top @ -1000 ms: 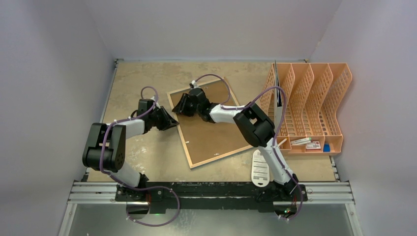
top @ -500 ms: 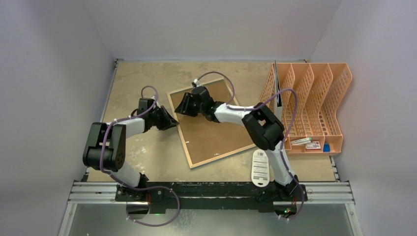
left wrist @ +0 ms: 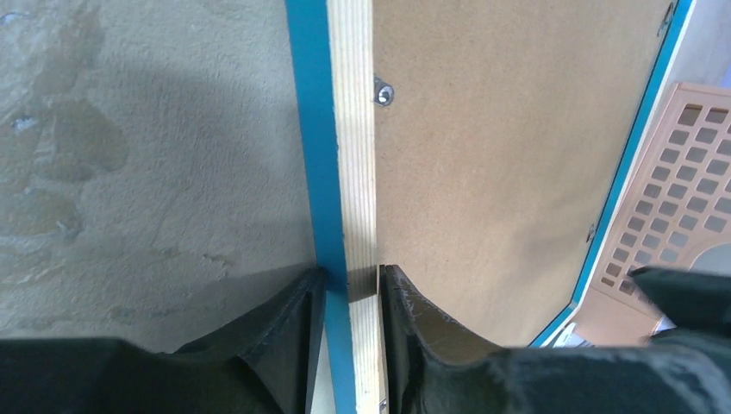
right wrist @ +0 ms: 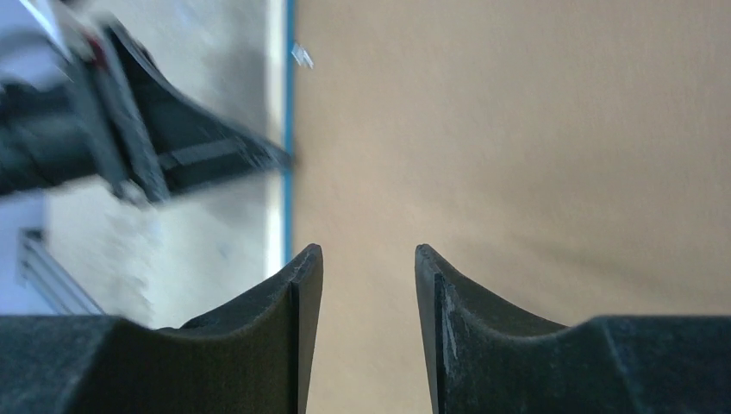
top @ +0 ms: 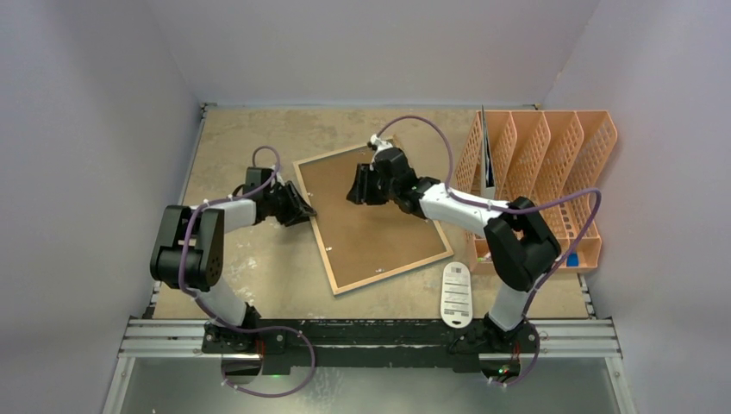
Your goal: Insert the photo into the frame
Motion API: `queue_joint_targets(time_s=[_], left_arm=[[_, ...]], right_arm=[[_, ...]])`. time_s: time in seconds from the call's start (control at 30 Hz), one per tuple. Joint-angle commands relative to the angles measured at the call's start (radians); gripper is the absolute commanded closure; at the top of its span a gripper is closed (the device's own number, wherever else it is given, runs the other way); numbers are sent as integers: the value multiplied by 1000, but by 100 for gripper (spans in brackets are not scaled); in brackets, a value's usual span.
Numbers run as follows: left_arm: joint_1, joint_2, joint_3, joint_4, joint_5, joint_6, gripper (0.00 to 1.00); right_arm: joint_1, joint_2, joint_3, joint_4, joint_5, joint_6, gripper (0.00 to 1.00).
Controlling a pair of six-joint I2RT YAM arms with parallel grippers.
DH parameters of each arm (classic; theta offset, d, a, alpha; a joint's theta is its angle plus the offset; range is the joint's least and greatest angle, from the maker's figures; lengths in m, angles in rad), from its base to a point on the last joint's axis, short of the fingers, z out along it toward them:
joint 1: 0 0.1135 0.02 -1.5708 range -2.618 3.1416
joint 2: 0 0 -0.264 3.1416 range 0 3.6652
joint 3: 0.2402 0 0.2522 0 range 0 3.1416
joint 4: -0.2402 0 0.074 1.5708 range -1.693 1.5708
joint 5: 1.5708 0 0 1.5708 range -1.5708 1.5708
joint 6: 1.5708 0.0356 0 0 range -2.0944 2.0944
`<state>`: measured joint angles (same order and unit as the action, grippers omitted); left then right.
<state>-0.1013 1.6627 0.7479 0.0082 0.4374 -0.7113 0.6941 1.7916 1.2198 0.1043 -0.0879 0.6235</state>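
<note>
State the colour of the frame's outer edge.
Bright blue, clearest in the left wrist view: frame.
</note>
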Motion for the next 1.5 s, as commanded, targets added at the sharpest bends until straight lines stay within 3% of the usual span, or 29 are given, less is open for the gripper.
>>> queue_joint_targets(time_s=[0.0,0.3,0.6,1.1,1.47], left_arm=[[-9,84,44,-123,-88,53,71],[-10,106,53,-157,-109,30,82],[-10,115,34,-121,-62,5,83],[-9,148,23,-90,-54,-43,89],[-10,151,35,-107,-42,-17,89]], right_arm=[[14,-81,-132,-143,1,-141,53],[21,-158,-297,-202,-62,-159,55],[46,-116,-333,-242,-128,-150,67],[65,-186,-342,-429,-204,-238,68],[87,-184,-367,-375,-255,-242,74]])
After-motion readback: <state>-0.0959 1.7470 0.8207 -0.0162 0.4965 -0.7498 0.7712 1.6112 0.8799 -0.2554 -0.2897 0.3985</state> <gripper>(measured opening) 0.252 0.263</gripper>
